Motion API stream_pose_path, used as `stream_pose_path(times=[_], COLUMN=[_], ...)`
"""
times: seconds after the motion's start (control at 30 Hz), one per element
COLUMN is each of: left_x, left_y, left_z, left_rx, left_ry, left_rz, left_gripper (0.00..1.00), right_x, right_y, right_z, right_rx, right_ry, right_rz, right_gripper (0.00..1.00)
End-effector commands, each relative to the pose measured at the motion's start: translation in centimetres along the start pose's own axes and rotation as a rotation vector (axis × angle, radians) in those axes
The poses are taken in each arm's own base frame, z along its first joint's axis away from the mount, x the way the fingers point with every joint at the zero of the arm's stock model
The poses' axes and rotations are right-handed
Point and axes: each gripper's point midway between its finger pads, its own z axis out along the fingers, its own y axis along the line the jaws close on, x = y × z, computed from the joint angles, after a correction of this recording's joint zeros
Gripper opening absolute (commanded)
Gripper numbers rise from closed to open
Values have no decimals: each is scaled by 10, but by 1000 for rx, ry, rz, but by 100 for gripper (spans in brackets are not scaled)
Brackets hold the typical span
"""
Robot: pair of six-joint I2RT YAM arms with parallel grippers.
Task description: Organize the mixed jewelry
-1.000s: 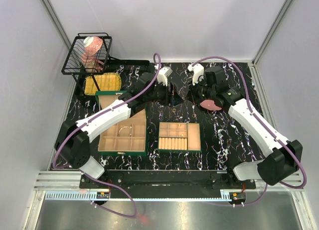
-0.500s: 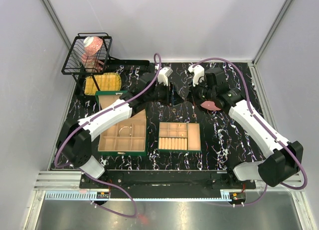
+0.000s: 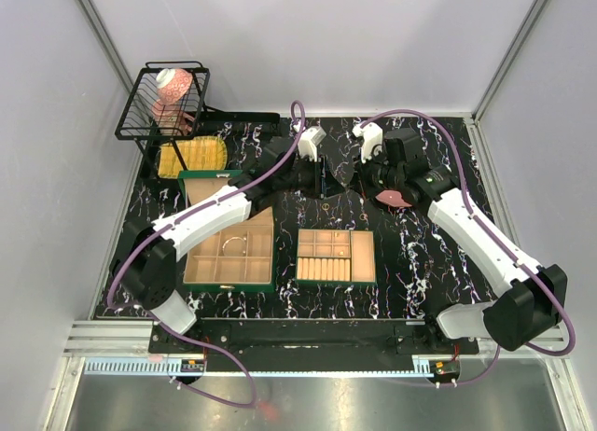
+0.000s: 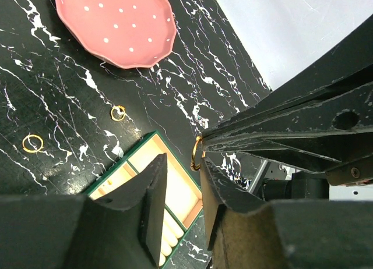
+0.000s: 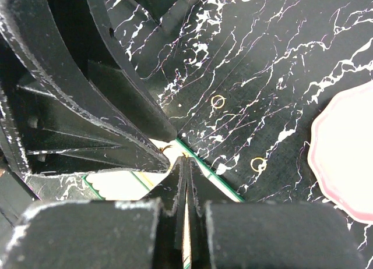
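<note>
Thin gold wire hoop in air past far side of small green box with beige compartments, pinched at tip of right jaws, fully closed. Left jaws partly open, straddling hoop, no grip seen; likely handover. Small gold ring and second gold ring loose on black marbled counter past box, near pink white-dotted plate. Gold loop lies in larger green box left of small box. Judgement: early, most sorting left; small box contents unclear.
</note>
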Motion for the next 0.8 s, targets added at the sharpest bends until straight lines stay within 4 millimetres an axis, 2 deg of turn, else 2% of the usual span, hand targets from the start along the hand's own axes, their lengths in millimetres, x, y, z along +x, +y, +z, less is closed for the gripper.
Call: stream_pose_path(times=[0.0, 0.37, 0.77], left_x=[-25, -25, -23], left_y=[-19, -23, -23], left_z=[2, 6, 3], left_rx=[71, 99, 98], left_ry=[-64, -49, -52], left_rz=[19, -1, 0], left_gripper=[29, 14, 0], right_x=[-16, -12, -12], right_y=[8, 6, 2], right_z=[-6, 0, -1], right_rx=[-13, -10, 13], right_ry=[-67, -63, -73], right_rz=[-10, -1, -6], right_gripper=[0, 0, 0])
